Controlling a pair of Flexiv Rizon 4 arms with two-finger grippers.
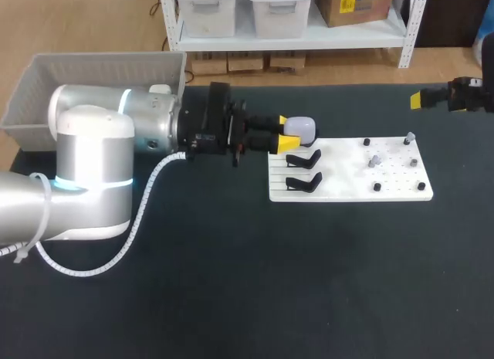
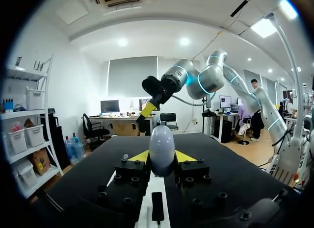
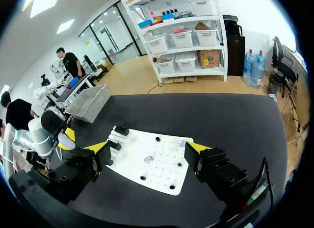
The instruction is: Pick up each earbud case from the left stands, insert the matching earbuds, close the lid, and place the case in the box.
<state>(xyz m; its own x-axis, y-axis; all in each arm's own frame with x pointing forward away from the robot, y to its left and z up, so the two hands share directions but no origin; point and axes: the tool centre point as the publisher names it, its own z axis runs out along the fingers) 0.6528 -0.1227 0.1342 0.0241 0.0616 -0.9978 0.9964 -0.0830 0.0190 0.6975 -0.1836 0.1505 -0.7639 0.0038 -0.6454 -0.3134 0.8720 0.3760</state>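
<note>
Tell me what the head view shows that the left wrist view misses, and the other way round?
Only the head view shows the grey box at the table's far left, and the small pieces on the right part of the white board. Only the left wrist view shows the right arm along its length, raised over the table. Both show the left gripper shut on the pale earbud case, and a yellow tip of the right gripper.
</note>
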